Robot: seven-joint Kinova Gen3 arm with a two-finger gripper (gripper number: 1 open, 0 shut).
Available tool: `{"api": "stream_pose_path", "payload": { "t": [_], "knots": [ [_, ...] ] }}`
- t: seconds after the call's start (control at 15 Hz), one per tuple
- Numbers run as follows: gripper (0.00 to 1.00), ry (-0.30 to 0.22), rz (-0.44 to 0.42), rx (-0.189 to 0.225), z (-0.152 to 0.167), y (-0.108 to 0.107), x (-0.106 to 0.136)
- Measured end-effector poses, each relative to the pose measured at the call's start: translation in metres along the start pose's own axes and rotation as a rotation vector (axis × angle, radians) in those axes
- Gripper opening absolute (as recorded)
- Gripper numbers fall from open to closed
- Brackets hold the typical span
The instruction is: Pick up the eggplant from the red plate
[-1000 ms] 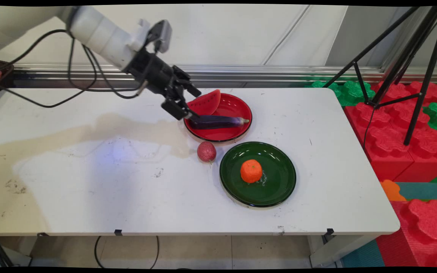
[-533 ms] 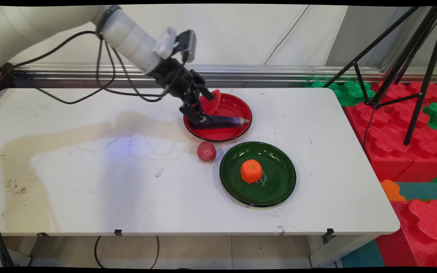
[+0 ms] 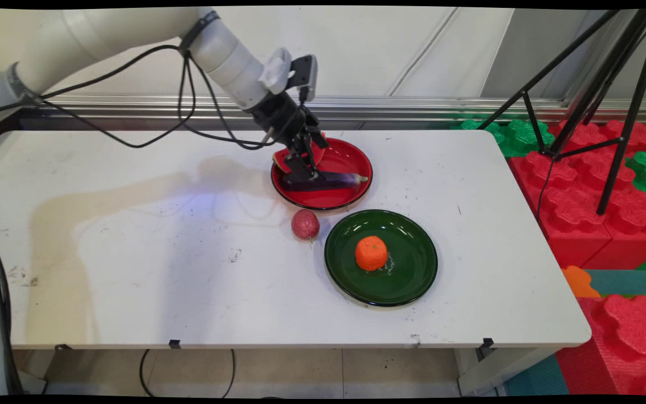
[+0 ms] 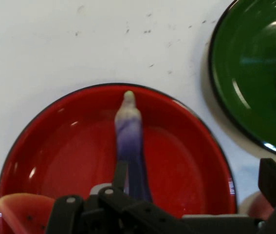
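My gripper is open over the left part of a red plate, its fingers still well above the thick end of a purple eggplant lying across the plate. In the hand view the eggplant runs away from the gripper across the red plate, its thick end hidden under the linkage. A watermelon slice lies on the same plate, mostly hidden behind the hand; the watermelon slice shows at the hand view's lower left.
A red round fruit lies on the table just in front of the red plate. A green plate holding an orange sits to its right. A black tripod and red and green foam blocks stand beyond the table's right end.
The arm has swung right and come down, bringing the gripper from the plate's left rim to over the eggplant's thick end. It now covers most of the watermelon slice.
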State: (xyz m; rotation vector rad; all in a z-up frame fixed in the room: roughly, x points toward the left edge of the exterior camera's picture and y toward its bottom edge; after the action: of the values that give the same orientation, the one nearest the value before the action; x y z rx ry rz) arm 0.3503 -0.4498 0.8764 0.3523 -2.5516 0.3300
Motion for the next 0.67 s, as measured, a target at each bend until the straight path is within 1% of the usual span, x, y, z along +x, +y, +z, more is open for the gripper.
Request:
{"api": "stream_pose_path", "payload": {
  "t": [0.47,0.67],
  "knots": [
    [1.00,-0.075,0.048,-0.007,0.035,-0.030,0.008],
    [1.00,-0.105,0.063,-0.020,0.051,-0.040,0.009]
  ]
}}
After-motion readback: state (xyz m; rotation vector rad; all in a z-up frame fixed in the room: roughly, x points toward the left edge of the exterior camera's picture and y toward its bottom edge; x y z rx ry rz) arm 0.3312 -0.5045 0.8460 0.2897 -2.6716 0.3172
